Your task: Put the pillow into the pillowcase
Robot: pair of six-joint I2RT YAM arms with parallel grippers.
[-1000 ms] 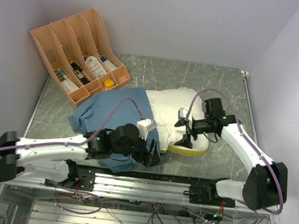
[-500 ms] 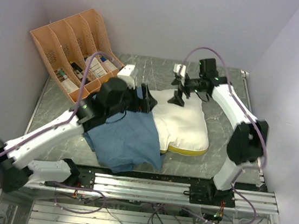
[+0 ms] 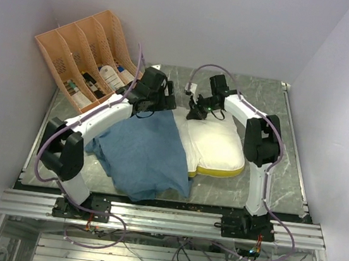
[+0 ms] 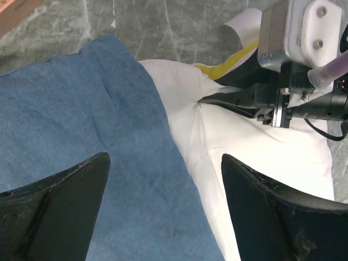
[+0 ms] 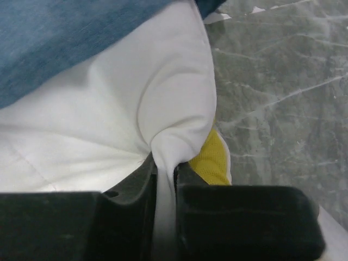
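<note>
— While the pillowcase lies rumpled at the near edge, lapping the pillow on its left side, is anything inside it yet?
— Not that I can judge; most of the pillow sits bare on the table. At its far corner the right gripper pinches a fold of white fabric. The left gripper hovers spread wide over the blue edge.
— Next?
— Probably the left catches that edge and opens the case. Beyond, the orange organizer crowds the left arm.
</note>
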